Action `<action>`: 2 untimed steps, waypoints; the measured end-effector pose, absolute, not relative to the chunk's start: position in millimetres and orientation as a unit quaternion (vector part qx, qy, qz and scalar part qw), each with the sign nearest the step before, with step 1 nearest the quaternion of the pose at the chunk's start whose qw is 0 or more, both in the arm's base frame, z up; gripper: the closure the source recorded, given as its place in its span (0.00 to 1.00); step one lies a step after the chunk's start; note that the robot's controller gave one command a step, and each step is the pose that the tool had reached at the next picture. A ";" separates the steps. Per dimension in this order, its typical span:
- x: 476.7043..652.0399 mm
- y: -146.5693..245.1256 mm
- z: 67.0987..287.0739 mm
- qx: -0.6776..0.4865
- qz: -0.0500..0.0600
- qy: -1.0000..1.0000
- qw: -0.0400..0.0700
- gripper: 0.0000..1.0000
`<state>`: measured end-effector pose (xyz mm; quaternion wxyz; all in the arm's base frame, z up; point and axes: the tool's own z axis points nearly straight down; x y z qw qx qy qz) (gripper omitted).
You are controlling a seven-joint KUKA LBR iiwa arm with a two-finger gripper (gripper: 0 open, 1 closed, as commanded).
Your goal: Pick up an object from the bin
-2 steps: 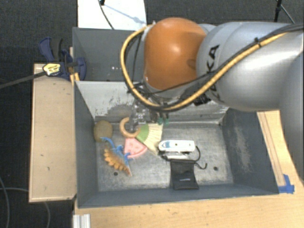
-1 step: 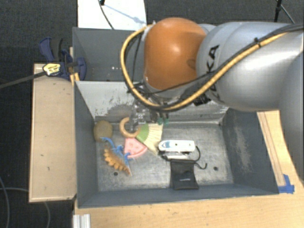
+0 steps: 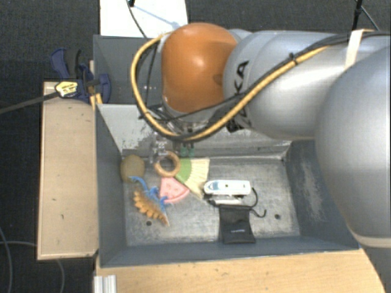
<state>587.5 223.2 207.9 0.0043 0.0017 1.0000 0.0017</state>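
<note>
My gripper (image 3: 162, 145) hangs under the orange wrist cover at the bin's back left, low over the floor. Right below its tip lies a small wooden ring (image 3: 166, 163); whether it touches the ring I cannot tell. A pale yellow-green fan-shaped piece (image 3: 193, 171) lies just right of the ring. In front of the ring sits a pink half-disc (image 3: 175, 190). A dull brown ball (image 3: 131, 166) rests to the left, against the bin's wall.
A blue hook-shaped piece (image 3: 145, 185) and a tan leaf-shaped toy (image 3: 151, 206) lie at the front left. A white device with a blue mark (image 3: 228, 189) and a black pouch (image 3: 237, 227) lie at the middle front. The arm covers the bin's back right.
</note>
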 end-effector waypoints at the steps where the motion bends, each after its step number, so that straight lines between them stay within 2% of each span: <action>1: 577.9 233.3 195.6 0.020 0.001 1.000 0.001 1.00; 2: 579.3 239.5 174.3 0.042 0.000 0.999 0.000 0.00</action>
